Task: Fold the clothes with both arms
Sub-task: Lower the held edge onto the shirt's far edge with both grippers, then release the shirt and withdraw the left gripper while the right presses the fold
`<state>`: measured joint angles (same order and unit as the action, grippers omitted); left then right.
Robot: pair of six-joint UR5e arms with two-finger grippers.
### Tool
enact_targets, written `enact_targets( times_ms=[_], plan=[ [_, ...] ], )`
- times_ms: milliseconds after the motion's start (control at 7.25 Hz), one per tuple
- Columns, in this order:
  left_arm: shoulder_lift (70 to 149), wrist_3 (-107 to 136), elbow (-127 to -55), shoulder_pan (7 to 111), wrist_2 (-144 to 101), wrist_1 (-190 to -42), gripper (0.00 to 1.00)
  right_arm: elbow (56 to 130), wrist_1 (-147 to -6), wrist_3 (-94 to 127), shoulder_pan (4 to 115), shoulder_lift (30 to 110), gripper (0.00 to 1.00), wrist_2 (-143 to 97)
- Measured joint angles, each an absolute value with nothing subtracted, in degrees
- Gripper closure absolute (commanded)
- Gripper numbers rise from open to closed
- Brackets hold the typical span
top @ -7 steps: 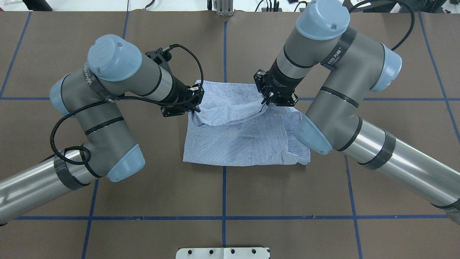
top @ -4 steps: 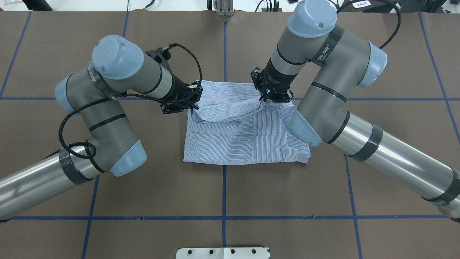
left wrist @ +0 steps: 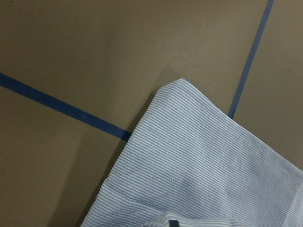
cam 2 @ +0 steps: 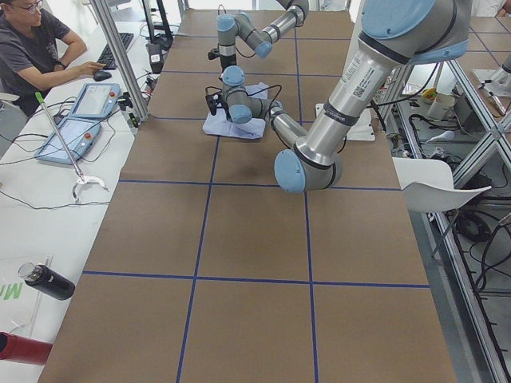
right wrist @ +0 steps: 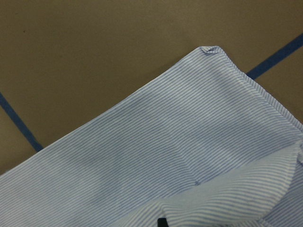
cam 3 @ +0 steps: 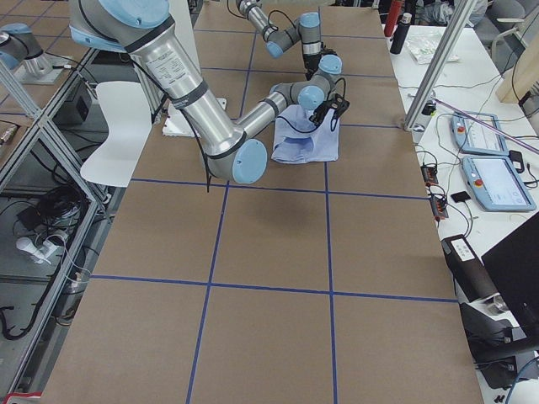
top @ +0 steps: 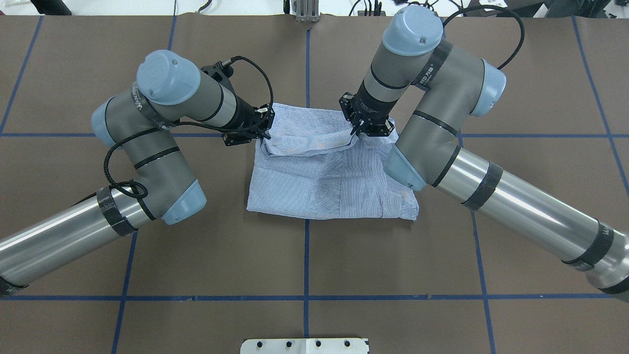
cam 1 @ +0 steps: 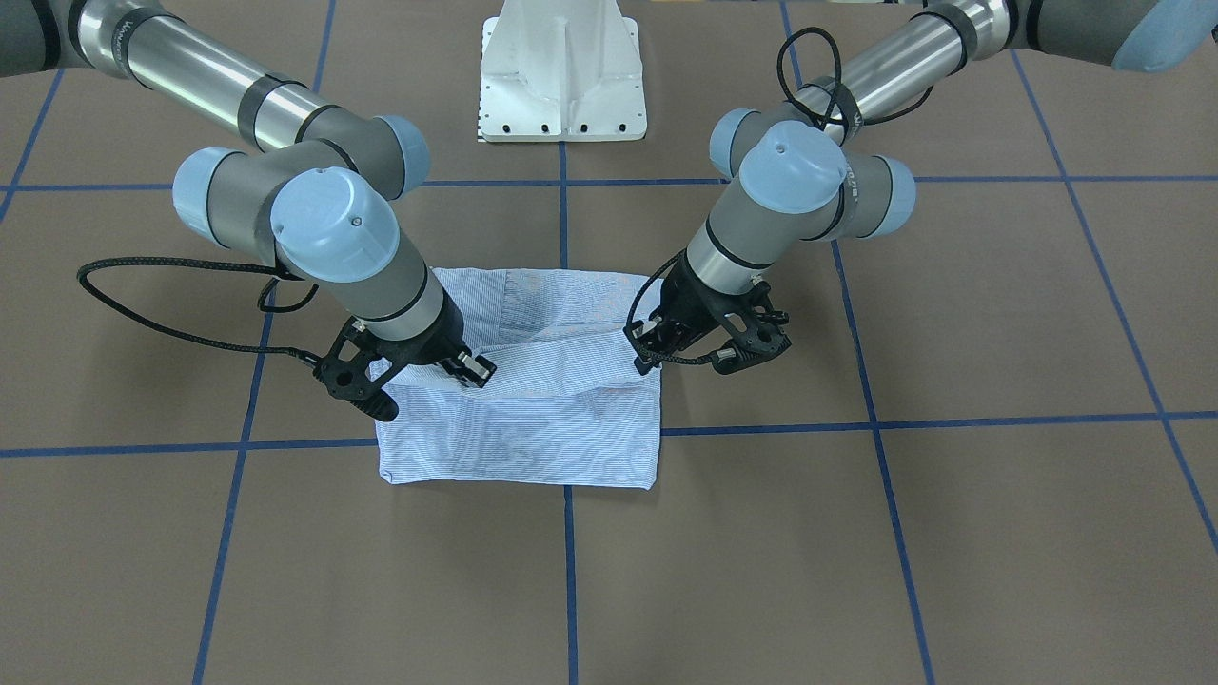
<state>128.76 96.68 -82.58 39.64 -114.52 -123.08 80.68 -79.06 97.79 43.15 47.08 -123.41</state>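
At mid-desk, on the brown, blue-taped desk (top: pixel 196 255): one light blue, white-striped fabric button-up shirt (top: pixel 319 187), part folded, flat except for one raised edge.

Left: black two-finger left end effector (top: pixel 263 133), closed tight, pinching that edge's left end.

Right: black two-finger right end effector (top: pixel 357 129), likewise clamped on the right end. Cloth sags between them.

Handling advice: carry both ends level and together, keep the span taut, lay it square on the far left corner (left wrist: pixel 173 82) and far right corner (right wrist: pixel 210 49), then let go.
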Motion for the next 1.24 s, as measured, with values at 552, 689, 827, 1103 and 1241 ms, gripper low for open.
enact_targets(
  times_ms=[552,689,827,1103,1241],
  plan=[
    [129.6,96.8,-81.0,41.4,-114.1,-124.7,0.00,79.8,-77.9,98.1,44.8,46.2,0.00,-123.1],
    [129.7,96.5,-80.9,42.3,-114.2,-124.4,0.00,80.2,-77.9,98.4,45.4,46.0,0.00,-123.5],
    [129.7,96.2,-81.0,43.0,-114.4,-124.2,0.00,81.1,-78.0,98.6,45.3,45.9,0.00,-123.8],
    [128.8,95.0,-81.5,43.9,-114.6,-123.8,0.00,83.9,-78.2,98.2,43.0,45.8,0.00,-122.6],
    [127.4,93.1,-82.6,44.5,-114.7,-123.4,0.00,84.8,-78.3,96.7,40.2,45.3,0.00,-119.9]
  ],
)
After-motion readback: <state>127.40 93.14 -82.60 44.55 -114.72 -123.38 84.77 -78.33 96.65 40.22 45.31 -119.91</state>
